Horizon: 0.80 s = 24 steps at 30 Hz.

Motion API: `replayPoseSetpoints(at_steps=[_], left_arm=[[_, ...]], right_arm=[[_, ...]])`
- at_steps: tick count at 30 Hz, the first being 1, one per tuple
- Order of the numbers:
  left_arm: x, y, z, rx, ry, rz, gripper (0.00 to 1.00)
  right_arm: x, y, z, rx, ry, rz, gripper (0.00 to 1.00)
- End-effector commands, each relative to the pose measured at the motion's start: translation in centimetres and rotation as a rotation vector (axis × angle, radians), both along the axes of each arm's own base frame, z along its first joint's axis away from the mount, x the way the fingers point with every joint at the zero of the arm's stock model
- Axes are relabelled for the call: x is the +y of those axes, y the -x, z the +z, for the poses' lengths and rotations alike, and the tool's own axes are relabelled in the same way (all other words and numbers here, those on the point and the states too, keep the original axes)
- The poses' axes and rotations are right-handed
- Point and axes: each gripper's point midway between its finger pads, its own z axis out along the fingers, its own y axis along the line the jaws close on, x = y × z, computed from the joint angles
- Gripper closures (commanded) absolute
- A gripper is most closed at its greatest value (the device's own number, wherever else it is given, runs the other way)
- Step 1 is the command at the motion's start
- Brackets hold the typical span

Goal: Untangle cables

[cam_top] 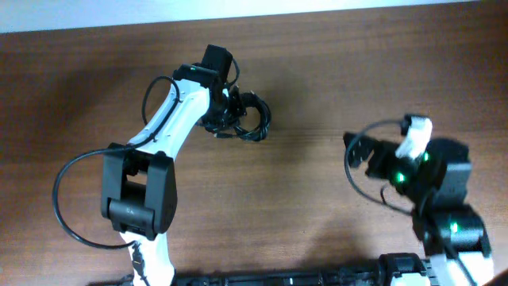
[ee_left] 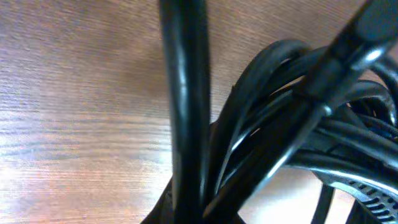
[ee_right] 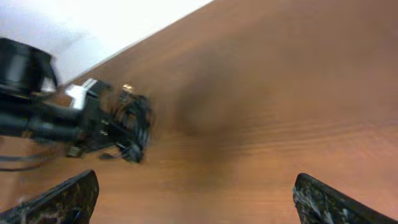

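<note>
The cables (cam_top: 255, 119) are a bundle of thin black cords on the wooden table, near the centre. My left gripper (cam_top: 223, 119) is at the bundle's left side and looks shut on it. In the left wrist view the cables (ee_left: 280, 124) fill the right half of the frame, with several strands running down between the jaws (ee_left: 189, 211). My right gripper (cam_top: 359, 148) is open and empty over bare table, well to the right of the bundle. In the right wrist view its fingers (ee_right: 196, 199) are wide apart, and the cables (ee_right: 132, 132) show far off at the left arm's tip.
The brown wooden table (cam_top: 317, 206) ends at a white far edge (cam_top: 333, 6). Thicker black wires (cam_top: 59, 199) loop from the left arm and around the right arm (cam_top: 349, 171). The arm bases stand along the near edge.
</note>
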Motion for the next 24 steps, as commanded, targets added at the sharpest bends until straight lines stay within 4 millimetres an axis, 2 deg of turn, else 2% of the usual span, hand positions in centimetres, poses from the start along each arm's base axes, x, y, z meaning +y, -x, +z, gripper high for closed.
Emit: replayPoseSetpoints(at_steps=[1, 3, 6, 7, 9, 12, 14, 15, 16, 17, 19, 20, 23, 24], left_arm=[[-1.7, -0.2, 4.5, -0.084, 0.095, -0.038, 1.00], [-2.1, -0.1, 5.0, -0.099, 0.103, -0.039, 1.00], [-2.7, 0.2, 5.8, -0.065, 0.143, 0.047, 1.00], [-3.4, 0.6, 6.2, -0.052, 0.174, 0.051, 1.00], [-4.0, 0.9, 6.2, -0.054, 0.171, 0.038, 1.00], [-4.4, 1.0, 6.0, -0.078, 0.132, 0.025, 1.00], [-4.4, 1.1, 6.0, -0.047, 0.141, 0.096, 1.00], [-4.5, 1.1, 6.0, -0.040, 0.145, 0.112, 1.00], [-4.5, 1.2, 6.0, -0.035, 0.149, 0.110, 1.00], [-4.5, 1.3, 6.0, -0.032, 0.146, 0.110, 1.00], [-4.4, 1.3, 6.4, -0.040, 0.150, 0.110, 1.00], [-4.4, 1.3, 6.8, -0.049, 0.155, 0.109, 1.00], [-4.6, 1.2, 7.7, -0.075, 0.169, 0.099, 1.00], [-5.1, 1.5, 7.8, -0.064, 0.190, 0.088, 1.00]], right_arm=[[2.7, -0.9, -0.3, 0.031, -0.079, 0.156, 0.02], [4.9, -0.9, -2.3, 0.135, -0.187, 0.282, 0.01], [5.9, -1.7, -5.5, 0.254, -0.223, 0.314, 0.01], [7.6, -2.1, -6.1, 0.265, -0.264, 0.393, 0.01], [9.9, -2.9, -6.6, 0.243, -0.292, 0.488, 0.01], [13.3, -5.0, -6.5, 0.217, -0.379, 0.517, 0.00], [15.4, -5.7, -6.3, 0.142, -0.349, 0.566, 0.09], [15.9, -6.2, -6.6, 0.121, -0.322, 0.548, 0.17], [15.8, -6.9, -7.2, 0.112, -0.284, 0.501, 0.30], [15.4, -7.6, -7.6, 0.105, -0.250, 0.450, 0.37], [14.8, -8.3, -7.9, 0.097, -0.223, 0.400, 0.38], [14.7, -8.4, -7.9, 0.095, -0.218, 0.394, 0.43], [14.8, -8.3, -7.9, 0.097, -0.223, 0.400, 0.68], [14.8, -8.3, -7.9, 0.097, -0.223, 0.400, 0.79]])
